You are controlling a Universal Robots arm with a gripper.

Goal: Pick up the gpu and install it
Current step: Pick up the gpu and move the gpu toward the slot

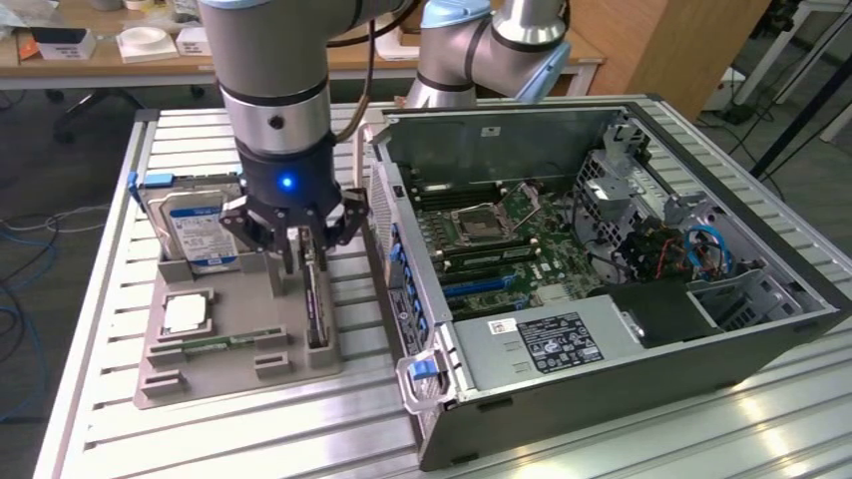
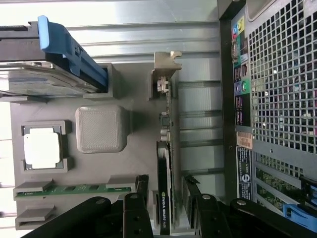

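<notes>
Grey tray (image 1: 239,311): thin black gpu (image 1: 317,314) (apparently upright)

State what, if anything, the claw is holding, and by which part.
Nothing is held. The open claw straddles the black graphics card, which stands on edge in the grey tray, with a gap on each side.

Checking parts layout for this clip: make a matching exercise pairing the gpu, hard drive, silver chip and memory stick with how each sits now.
1 gpu; 2 hard drive; 3 silver chip; 4 memory stick
A flat in a square recess; B on edge inside the open pincer; C green, in a long slot; D standing, blue carrier
Pairs: 1-B; 2-D; 3-A; 4-C
</notes>
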